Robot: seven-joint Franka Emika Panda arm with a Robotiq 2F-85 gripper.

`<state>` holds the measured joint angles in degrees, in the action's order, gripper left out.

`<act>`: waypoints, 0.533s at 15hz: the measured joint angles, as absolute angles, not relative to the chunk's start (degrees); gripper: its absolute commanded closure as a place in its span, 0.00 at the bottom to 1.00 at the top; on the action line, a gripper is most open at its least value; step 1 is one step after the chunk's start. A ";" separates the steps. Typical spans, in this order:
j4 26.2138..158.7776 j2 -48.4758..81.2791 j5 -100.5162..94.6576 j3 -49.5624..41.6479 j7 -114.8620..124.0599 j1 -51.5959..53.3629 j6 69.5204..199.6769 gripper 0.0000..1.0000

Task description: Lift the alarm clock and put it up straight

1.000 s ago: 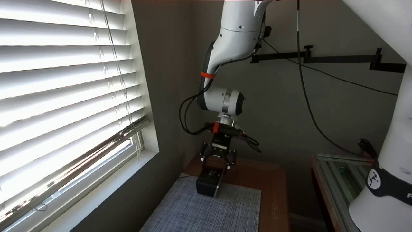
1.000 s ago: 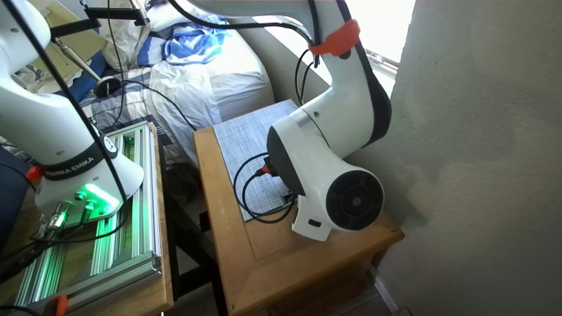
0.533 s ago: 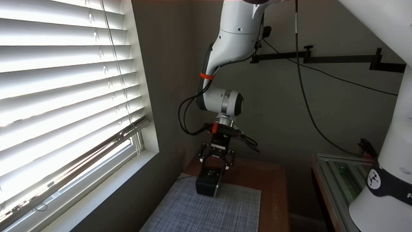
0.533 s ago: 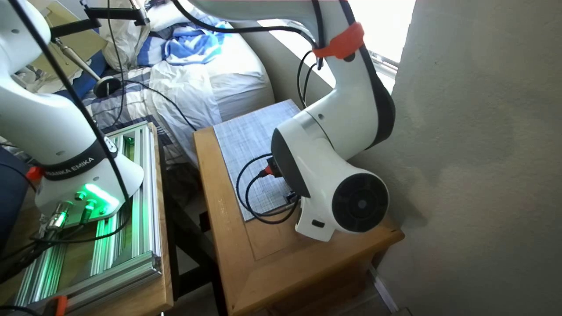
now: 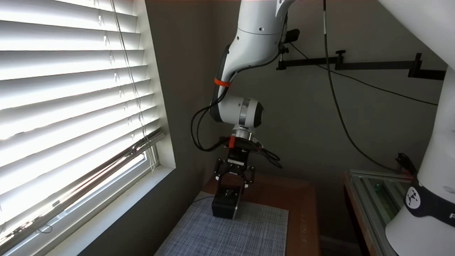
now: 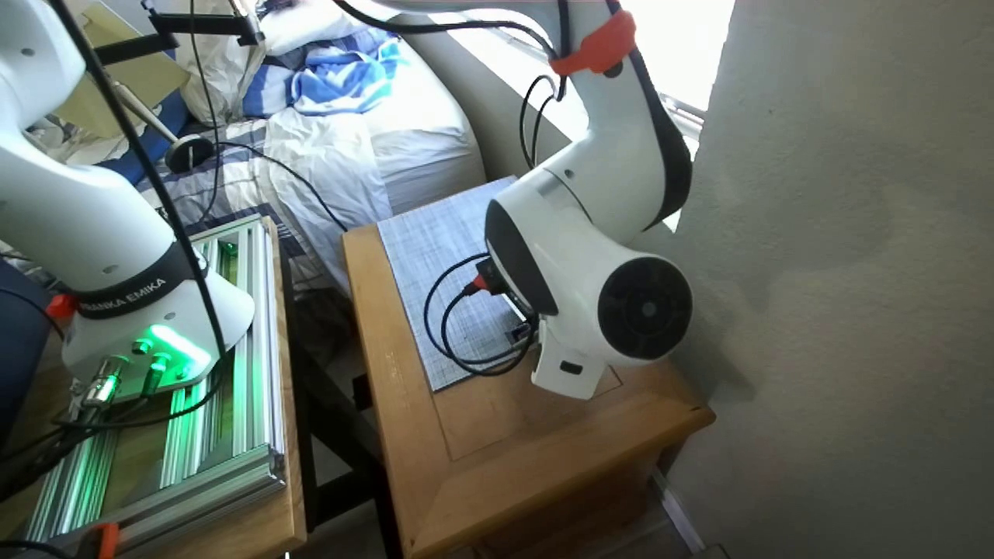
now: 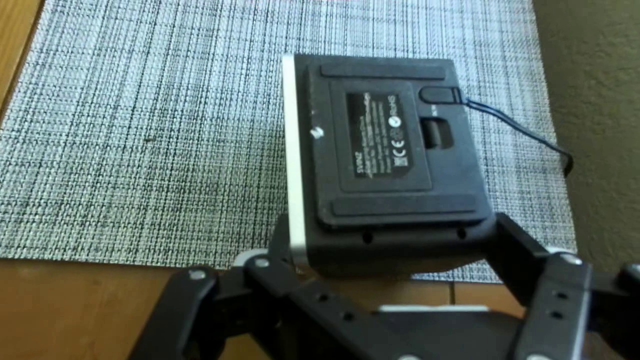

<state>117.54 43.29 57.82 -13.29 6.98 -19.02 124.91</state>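
Observation:
The alarm clock is black and boxy [image 7: 385, 150]. In the wrist view its underside, with label and rubber strips, faces up toward the camera; its pale face edge is on the left. My gripper [image 7: 390, 227] has a finger against each side of it, at the end nearest the gripper. In an exterior view the clock [image 5: 225, 206] is below the gripper [image 5: 231, 185], seen against the grey woven mat [image 5: 256, 234]. I cannot tell whether it touches the mat. In an exterior view the arm's wrist hides the clock and most of the gripper.
A thin power cord [image 7: 515, 129] runs from the clock toward the wall side. The mat lies on a wooden table [image 6: 481, 481]. A wall and a window with blinds [image 5: 71, 106] stand close beside the table. The robot's base [image 6: 147, 334] stands on a separate bench.
In an exterior view the arm, gripper and clock have shifted slightly left together. In an exterior view the arm's wrist is a little higher in the picture.

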 measured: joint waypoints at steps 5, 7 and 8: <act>123.60 37.90 57.65 -13.43 8.05 -11.38 136.34 0.32; 126.75 35.35 57.53 -13.42 8.82 -8.35 142.30 0.32; 128.33 34.16 57.35 -13.39 9.34 -6.89 145.41 0.32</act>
